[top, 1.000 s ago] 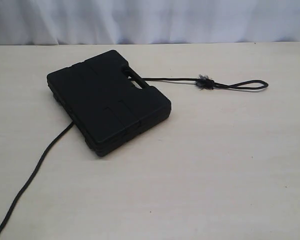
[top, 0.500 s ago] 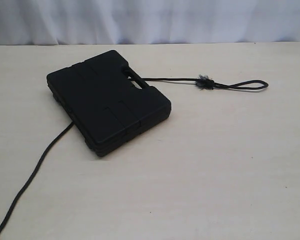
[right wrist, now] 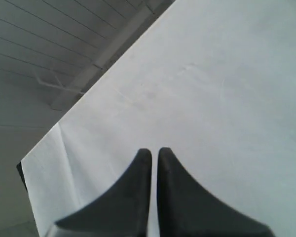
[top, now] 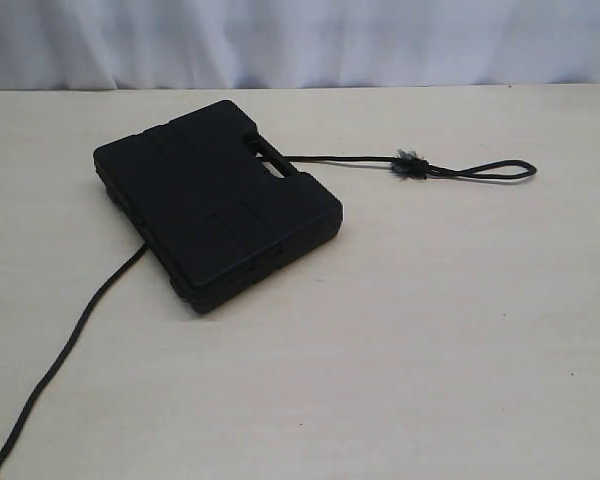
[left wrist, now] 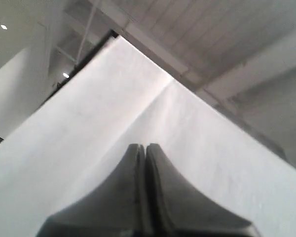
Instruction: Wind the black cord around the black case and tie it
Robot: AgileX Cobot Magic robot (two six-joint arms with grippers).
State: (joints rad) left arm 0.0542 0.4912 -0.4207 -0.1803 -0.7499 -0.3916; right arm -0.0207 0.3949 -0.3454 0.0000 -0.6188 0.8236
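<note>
The black case [top: 215,200] lies flat on the pale table [top: 430,330], left of the middle, its handle slot facing the back right. The black cord [top: 70,345] runs from the front left corner under the case and comes out by the handle. It ends at the right in a frayed knot [top: 412,164] and a narrow loop [top: 490,171]. Neither arm shows in the exterior view. My left gripper [left wrist: 145,146] is shut with nothing in it, facing a white sheet. My right gripper [right wrist: 154,151] is also shut and empty, before the same kind of white backdrop.
A white curtain [top: 300,40] hangs along the back edge of the table. Both wrist views show only white sheeting and ceiling panels.
</note>
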